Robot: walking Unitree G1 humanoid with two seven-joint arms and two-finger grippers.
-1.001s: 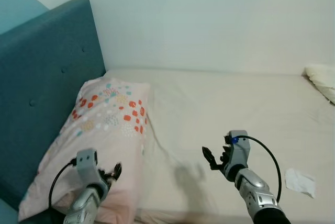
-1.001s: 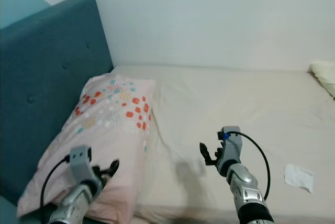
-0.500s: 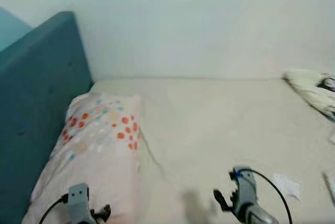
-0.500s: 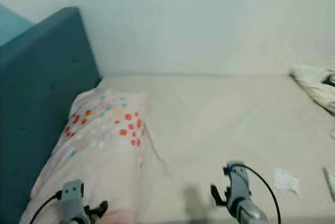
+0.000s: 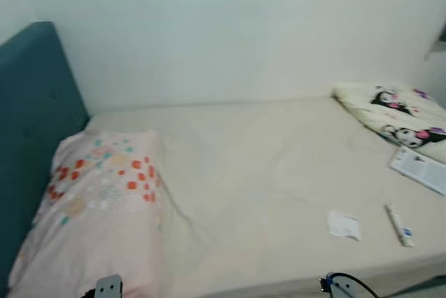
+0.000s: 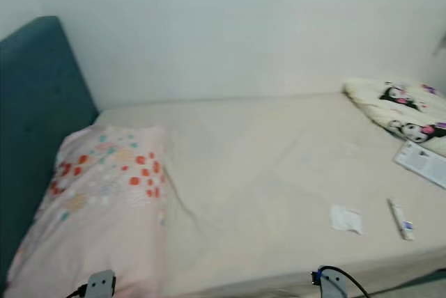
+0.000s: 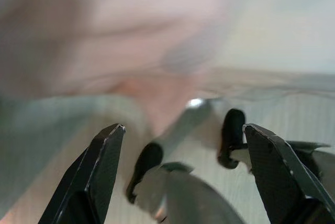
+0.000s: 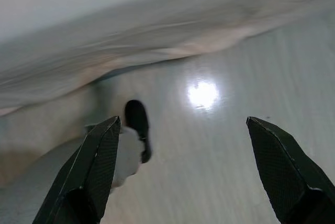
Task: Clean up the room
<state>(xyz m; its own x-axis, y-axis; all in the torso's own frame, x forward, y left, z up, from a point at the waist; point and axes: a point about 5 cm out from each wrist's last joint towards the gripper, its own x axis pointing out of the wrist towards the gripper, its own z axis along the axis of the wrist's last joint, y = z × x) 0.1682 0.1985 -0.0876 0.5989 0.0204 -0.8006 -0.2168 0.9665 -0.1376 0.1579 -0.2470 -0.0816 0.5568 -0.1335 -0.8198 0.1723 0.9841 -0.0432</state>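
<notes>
Now, operator, your scene from left to right:
Headboard (image 5: 28,103): teal, at the bed's left end.
Pillow (image 5: 97,200): pink with coloured dots, lying against it.
Bed (image 5: 251,173): cream sheet, along the wall.
Tissue (image 5: 343,225): crumpled, near the front edge.
Tube (image 5: 398,225): just right of the tissue.
Booklet (image 5: 418,168): beside the cartoon-print blanket (image 5: 397,120).
Left tool (image 7: 178,171): fingers spread wide, holding nothing.
Right tool (image 8: 183,177): fingers wide apart, holding nothing, above the glossy floor (image 8: 220,156).
</notes>
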